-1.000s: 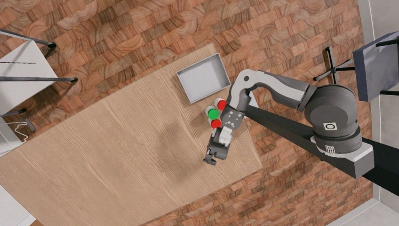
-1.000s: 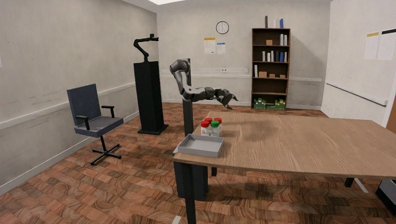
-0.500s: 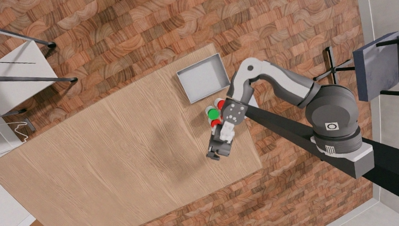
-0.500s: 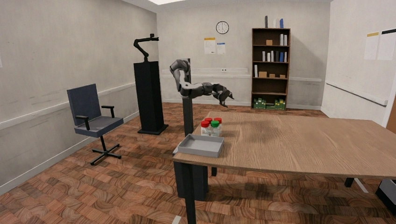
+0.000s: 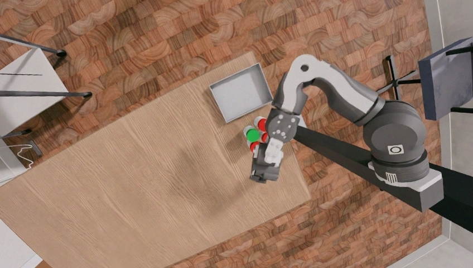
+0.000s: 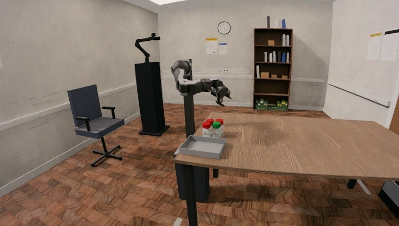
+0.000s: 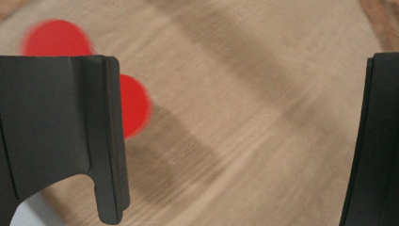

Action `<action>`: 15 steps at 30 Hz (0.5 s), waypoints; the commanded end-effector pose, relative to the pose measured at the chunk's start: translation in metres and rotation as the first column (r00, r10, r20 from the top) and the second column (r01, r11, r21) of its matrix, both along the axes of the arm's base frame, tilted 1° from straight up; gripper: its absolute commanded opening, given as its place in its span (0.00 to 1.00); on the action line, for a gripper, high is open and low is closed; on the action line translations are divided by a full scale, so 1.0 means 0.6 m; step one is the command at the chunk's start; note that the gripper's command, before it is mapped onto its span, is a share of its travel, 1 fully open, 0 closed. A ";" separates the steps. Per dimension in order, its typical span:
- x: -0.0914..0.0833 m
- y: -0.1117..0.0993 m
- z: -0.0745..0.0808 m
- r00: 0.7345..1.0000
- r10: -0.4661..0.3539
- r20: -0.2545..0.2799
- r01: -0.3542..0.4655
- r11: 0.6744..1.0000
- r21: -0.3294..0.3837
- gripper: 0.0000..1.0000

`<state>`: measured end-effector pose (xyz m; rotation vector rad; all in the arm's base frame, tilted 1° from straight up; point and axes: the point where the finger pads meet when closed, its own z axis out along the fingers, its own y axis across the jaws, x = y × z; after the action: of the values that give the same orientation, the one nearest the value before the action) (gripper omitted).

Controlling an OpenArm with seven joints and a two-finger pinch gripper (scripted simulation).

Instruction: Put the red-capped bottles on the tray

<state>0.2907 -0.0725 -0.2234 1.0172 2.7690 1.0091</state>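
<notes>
Nothing is done yet: the tray (image 6: 202,146) holds no bottle, and all three red-capped bottles (image 6: 206,128) stand clustered with the green-capped bottle (image 6: 216,128) on the table (image 6: 293,145) just beside it. All three transfers remain. The gripper (image 6: 224,98) hangs high above, past the cluster; its jaws are partly open on nothing, and one red cap shows partly between them, by the left jaw

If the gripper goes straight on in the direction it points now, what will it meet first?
Most likely the bare wooden table top. In the wrist view mostly wood lies between the open gripper fingers; two red caps sit off to one side by one finger. Depth is hard to judge.
</notes>
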 end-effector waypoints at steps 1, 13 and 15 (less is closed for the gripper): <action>-0.016 -0.007 0.004 0.999 0.034 -0.037 -0.035 0.999 -0.026 0.42; -0.054 -0.040 0.023 0.991 0.100 -0.088 -0.110 0.988 -0.111 0.42; -0.070 -0.054 0.030 0.986 0.127 -0.112 -0.142 0.979 -0.147 0.42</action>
<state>0.2548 -0.1041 -0.2053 0.9127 2.9397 0.7827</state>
